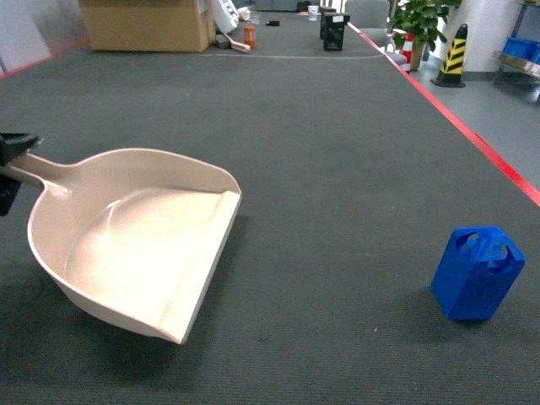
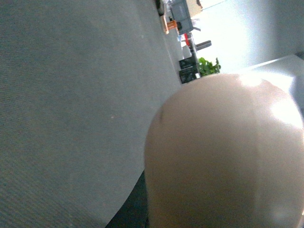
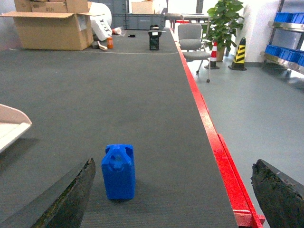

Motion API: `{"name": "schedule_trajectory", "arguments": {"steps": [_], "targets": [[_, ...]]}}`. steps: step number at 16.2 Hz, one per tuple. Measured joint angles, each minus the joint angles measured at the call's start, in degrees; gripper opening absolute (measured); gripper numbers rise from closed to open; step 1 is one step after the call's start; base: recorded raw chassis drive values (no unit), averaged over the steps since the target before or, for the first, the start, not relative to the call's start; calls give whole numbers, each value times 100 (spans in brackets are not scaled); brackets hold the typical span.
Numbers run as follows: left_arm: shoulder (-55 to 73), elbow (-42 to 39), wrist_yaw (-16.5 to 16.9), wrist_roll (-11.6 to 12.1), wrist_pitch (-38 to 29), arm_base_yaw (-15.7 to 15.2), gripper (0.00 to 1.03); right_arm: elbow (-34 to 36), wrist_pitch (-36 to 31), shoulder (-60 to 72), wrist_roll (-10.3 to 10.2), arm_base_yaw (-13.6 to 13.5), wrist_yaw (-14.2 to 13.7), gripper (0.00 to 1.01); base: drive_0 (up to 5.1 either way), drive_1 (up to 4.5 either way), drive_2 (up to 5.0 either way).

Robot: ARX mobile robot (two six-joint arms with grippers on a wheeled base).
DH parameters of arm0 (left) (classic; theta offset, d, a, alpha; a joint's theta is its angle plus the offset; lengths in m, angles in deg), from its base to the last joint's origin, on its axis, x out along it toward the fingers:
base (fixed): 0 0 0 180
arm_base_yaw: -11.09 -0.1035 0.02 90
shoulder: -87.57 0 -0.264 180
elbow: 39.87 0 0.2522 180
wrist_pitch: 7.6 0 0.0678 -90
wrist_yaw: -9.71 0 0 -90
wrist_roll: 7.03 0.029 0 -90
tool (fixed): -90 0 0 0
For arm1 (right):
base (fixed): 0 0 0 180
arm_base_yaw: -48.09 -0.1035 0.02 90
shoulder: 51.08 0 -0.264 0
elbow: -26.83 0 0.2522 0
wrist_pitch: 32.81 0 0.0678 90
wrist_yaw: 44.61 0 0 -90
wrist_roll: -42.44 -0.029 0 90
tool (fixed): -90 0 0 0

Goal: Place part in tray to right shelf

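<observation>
Standing upright near right: one part (image 1: 477,273), in front of wide-spread right gripper (image 3: 173,190) fingers, untouched. Gripping one tray (image 1: 139,240) handle far left: left gripper (image 1: 12,164).

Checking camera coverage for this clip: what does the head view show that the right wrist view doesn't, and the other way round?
Only the head view shows the whole beige tray with its handle at the left gripper. Only the right wrist view shows the open right gripper, an office chair and the cardboard box in full. Both show the blue part standing upright on the dark carpet, apart from the tray.
</observation>
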Motion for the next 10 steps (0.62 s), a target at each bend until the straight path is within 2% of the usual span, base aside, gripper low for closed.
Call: {"name": "schedule_trajectory", "arguments": {"steps": [3, 5, 7, 10], "targets": [[-470, -197, 28, -149, -17, 142, 17, 0, 0, 0, 0, 0, 0, 98, 0, 0, 0], [-957, -365, -22, -326, -33, 490, 17, 0, 0, 0, 0, 0, 0, 98, 0, 0, 0], [-1215, -389, -291, -459, -31, 887, 17, 0, 0, 0, 0, 0, 0, 98, 0, 0, 0], [-1147, -13, -391, -605, -28, 1298, 17, 0, 0, 0, 0, 0, 2, 98, 0, 0, 0]]}}
